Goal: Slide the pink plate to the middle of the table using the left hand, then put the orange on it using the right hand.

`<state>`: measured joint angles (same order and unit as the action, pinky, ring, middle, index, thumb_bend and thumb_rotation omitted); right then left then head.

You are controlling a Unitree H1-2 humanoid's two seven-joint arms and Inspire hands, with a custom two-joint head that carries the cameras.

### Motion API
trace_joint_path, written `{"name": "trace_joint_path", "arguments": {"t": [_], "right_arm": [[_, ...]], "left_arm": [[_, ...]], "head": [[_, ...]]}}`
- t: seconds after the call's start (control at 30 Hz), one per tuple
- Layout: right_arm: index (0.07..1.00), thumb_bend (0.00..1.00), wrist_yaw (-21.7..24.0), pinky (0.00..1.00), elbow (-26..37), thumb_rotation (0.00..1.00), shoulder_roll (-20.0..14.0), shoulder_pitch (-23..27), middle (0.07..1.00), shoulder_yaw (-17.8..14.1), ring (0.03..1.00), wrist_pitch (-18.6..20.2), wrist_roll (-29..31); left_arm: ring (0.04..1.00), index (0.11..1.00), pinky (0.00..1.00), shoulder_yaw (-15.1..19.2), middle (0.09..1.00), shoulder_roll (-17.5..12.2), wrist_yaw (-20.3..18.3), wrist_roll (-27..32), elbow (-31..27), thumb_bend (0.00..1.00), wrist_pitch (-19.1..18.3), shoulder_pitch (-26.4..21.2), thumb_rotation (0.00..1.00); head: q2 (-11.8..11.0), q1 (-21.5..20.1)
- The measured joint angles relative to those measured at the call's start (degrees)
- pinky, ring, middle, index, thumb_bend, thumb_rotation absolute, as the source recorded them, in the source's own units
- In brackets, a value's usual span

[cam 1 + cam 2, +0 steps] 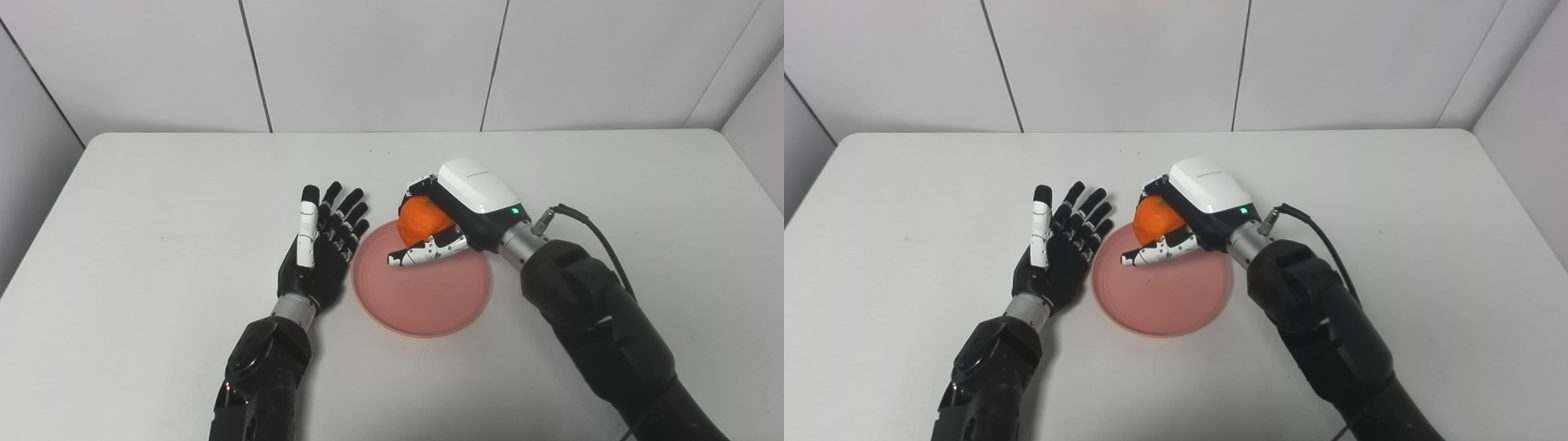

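White table (184,184) fills the frame, and the pink plate (422,306) already sits at centre, so sliding looks done. Left hand (321,245) rests released beside it; right hand (441,223) grasps the orange (419,220) over the plate's upper rim, release remaining.

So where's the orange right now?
The round orange fruit is gripped in the right hand, over the far edge of the round pink plate, mid-table.

The left robot hand (318,245) lies palm up with its fingers (346,214) spread and straight, holding nothing, its forearm running in from the lower left. The right robot hand (450,217) is turned back upward, fingers and thumb (422,252) curled around the orange (419,222), forearm angling in from the lower right.
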<state>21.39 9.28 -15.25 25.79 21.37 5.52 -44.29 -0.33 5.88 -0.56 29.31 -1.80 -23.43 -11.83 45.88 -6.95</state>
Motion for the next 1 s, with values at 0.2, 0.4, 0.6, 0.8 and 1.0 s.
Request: {"name": "trace_joint_path", "arguments": {"t": [0.2,0.4,0.6,0.8,1.0], "right_arm": [[0.392,0.50,0.33,0.17,0.22,0.54,0.07,-0.07,0.314,0.01,0.233,0.01,0.00],[0.349,0.51,0.25,0.15,0.35,0.55,0.28,-1.16,0.284,0.19,0.207,0.00,-0.05],[0.385,0.51,-2.73,0.15,-1.83,0.55,0.65,-4.02,0.294,1.18,0.215,-0.74,-0.08],[0.395,0.51,-5.07,0.17,-4.99,0.56,0.69,-5.35,0.309,2.38,0.233,-2.99,-0.71],[0.348,0.59,-7.27,0.16,-5.04,0.64,0.60,-5.43,0.298,2.68,0.220,-4.87,-1.08]], "left_arm": [[0.960,0.999,0.99,-1.41,0.921,-1.26,1.36,1.77,-0.50,0.93,-0.08,0.01,0.76],[0.958,1.000,0.98,-2.17,0.936,-1.68,2.16,2.34,-0.67,0.93,-0.09,0.02,0.77],[0.953,0.998,0.96,-2.47,0.930,-1.81,2.31,2.89,-0.72,0.93,-0.09,0.17,0.77],[0.966,1.000,1.00,-2.49,0.931,-1.79,2.68,2.89,-0.83,0.93,-0.09,0.28,0.76],[0.957,1.000,0.95,-2.46,0.938,-1.71,2.68,2.88,-0.83,0.93,-0.09,0.35,0.77]], "head": [[0.09,0.00],[-0.17,-0.35],[-0.35,-0.35],[-1.05,-0.70],[-1.49,-1.05]]}}
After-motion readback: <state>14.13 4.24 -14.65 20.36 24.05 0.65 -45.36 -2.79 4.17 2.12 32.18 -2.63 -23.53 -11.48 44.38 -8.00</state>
